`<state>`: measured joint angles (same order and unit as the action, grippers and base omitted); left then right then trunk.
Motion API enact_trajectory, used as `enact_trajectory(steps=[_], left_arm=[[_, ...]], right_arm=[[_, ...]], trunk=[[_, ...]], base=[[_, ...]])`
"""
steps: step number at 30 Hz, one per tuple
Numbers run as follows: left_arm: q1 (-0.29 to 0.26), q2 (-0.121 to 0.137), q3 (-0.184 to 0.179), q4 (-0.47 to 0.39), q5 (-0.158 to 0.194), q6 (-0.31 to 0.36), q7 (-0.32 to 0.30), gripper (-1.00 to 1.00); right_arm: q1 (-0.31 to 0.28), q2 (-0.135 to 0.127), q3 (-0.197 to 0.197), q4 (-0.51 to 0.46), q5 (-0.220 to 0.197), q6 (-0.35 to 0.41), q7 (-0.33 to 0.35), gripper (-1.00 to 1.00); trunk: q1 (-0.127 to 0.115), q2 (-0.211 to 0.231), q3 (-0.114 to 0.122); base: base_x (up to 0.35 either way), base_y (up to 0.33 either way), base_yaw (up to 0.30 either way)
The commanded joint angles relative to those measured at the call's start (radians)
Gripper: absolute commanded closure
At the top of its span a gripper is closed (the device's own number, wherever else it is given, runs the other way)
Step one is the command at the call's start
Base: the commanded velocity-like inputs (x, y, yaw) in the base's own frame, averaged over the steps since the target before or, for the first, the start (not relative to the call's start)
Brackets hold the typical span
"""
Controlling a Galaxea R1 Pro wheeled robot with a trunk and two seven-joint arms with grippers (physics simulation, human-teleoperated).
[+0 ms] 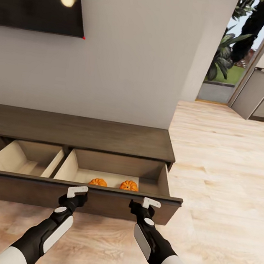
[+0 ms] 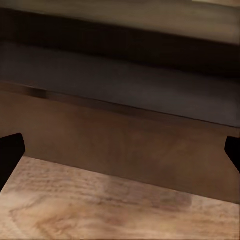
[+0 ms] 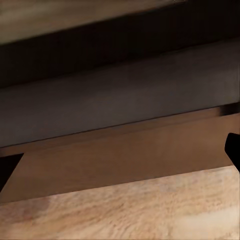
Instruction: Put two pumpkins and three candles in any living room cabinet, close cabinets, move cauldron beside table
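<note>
Both pumpkins (image 1: 113, 184) lie in the cabinet's (image 1: 77, 131) open drawer (image 1: 75, 199); each released gripper (image 1: 77, 191) (image 1: 151, 203) fronts it.

Two black forearms with white panels, white upper sleeves, pale grey-white wrist blocks.

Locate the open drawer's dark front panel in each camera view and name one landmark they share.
Head view: drawer front spans the lower middle, just beyond both grippers.
Left wrist view: brown band across the middle.
Right wrist view: slanted brown band across the middle.
Shared landmark: the pale wood floor below it.
</note>
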<state>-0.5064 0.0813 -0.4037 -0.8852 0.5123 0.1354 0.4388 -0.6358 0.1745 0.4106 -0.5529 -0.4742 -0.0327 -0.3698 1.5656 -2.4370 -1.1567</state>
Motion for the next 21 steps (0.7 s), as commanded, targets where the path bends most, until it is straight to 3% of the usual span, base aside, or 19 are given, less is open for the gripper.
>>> enact_trajectory(steps=[1,21], left_arm=[[0.000,0.000,0.000,0.000,0.000,0.000,0.000,-1.00],[0.000,0.000,0.000,0.000,0.000,0.000,0.000,-1.00]], right_arm=[[-0.001,0.000,-0.001,-0.002,0.011,-0.002,0.000,-1.00],[-0.001,0.000,0.001,-0.002,0.011,-0.002,0.000,-1.00]], trunk=[[0.000,0.000,0.000],[0.000,0.000,0.000]], base=[[0.229,0.000,0.000],[0.197,0.000,0.000]])
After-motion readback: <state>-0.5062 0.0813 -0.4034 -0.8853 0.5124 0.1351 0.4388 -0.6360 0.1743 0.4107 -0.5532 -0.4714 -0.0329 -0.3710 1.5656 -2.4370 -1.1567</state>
